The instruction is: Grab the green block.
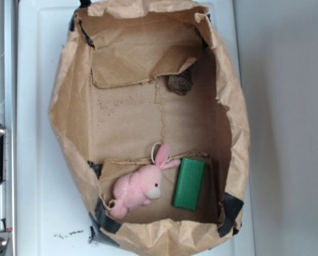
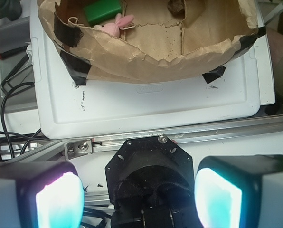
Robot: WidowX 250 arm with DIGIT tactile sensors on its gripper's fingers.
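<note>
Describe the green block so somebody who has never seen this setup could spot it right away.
Find the brown paper-lined box on the white tray and look into its near corner. There a pink plush bunny lies beside the green block. The block is the flat, hard-edged, dark-green oblong; the bunny is soft and pink, and the brown lump sits at the far end.

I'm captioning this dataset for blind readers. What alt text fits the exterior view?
Top-down view of a brown paper-lined box on a white surface, holding a green block that lies flat near the bottom edge, right of a pink plush bunny. A small dark brown lump sits at the upper end; no pincer shows here.
</note>
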